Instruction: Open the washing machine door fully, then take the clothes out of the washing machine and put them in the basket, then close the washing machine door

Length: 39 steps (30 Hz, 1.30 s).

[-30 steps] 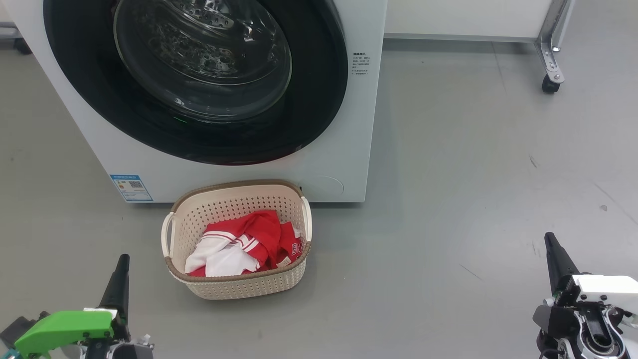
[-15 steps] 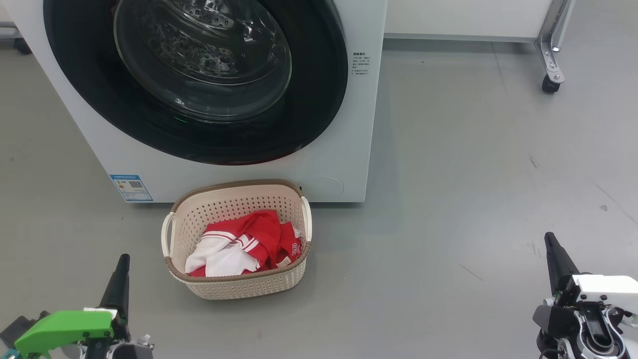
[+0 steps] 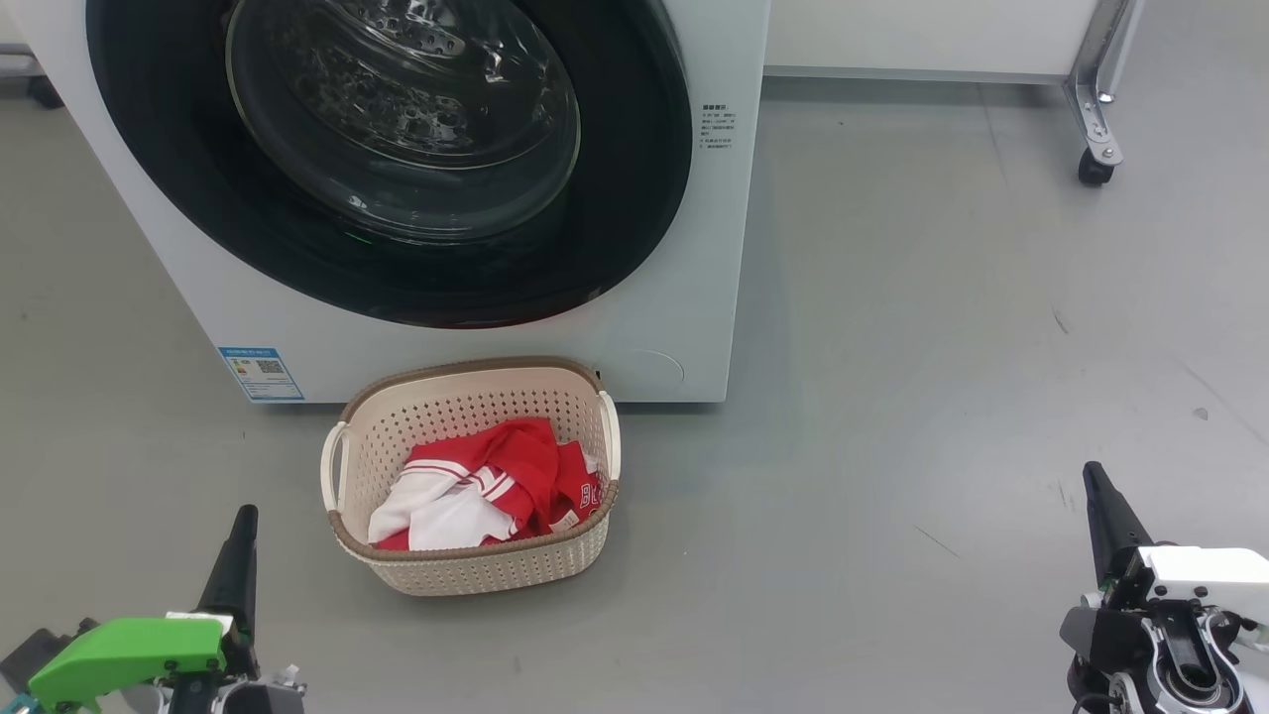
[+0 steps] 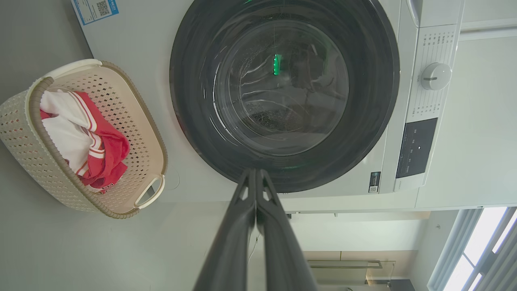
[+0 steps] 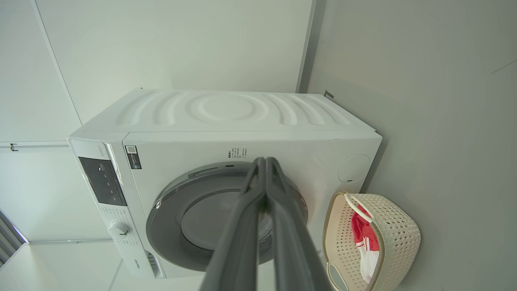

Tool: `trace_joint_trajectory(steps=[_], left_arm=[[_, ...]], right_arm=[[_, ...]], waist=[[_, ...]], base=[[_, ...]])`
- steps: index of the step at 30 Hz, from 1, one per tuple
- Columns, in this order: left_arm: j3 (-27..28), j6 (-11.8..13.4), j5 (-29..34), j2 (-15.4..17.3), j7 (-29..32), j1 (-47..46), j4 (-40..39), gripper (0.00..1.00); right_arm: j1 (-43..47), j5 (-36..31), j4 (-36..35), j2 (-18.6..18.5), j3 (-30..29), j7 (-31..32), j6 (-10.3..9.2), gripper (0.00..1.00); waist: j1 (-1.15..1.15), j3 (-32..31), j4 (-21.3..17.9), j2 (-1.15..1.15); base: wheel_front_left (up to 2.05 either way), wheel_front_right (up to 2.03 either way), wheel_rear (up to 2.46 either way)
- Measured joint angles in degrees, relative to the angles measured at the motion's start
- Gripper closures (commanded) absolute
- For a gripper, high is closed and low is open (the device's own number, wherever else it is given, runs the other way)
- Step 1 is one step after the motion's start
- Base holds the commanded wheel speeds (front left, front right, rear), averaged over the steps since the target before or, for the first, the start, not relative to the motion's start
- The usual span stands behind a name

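Note:
The white washing machine [image 3: 684, 297] [image 4: 133, 36] [image 5: 234, 117] stands ahead with its black-rimmed door [image 3: 634, 178] [image 4: 379, 81] [image 5: 169, 206] flat against the front, shut. On the floor before it sits the cream basket [image 3: 476, 575] [image 4: 24, 133] [image 5: 396, 238], holding the red and white clothes [image 3: 496, 486] [image 4: 89, 137] [image 5: 363, 238]. My left gripper [image 3: 243, 516] [image 4: 255, 171] is shut and empty at the lower left, well short of the basket. My right gripper [image 3: 1091, 471] [image 5: 264, 161] is shut and empty at the lower right.
A metal frame leg on a black caster [image 3: 1093, 167] stands at the back right by a white wall panel. Grey floor [image 3: 942, 347] spreads open to the right of the washer. A control panel with a dial [image 4: 434, 76] is on the washer's front.

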Motion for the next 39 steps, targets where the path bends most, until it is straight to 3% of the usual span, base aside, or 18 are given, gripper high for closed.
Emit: trace_joint_trajectory(steps=[39], left_arm=[[0.21, -0.01, 0.0, -0.01, 0.0, 0.0, -0.05, 1.0]], right_arm=[[0.0, 0.0, -0.01, 0.0, 0.01, -0.01, 0.0, 1.0]], waist=[[0.0, 0.0, 0.0, 0.0]], base=[[0.0, 0.0, 0.0]])
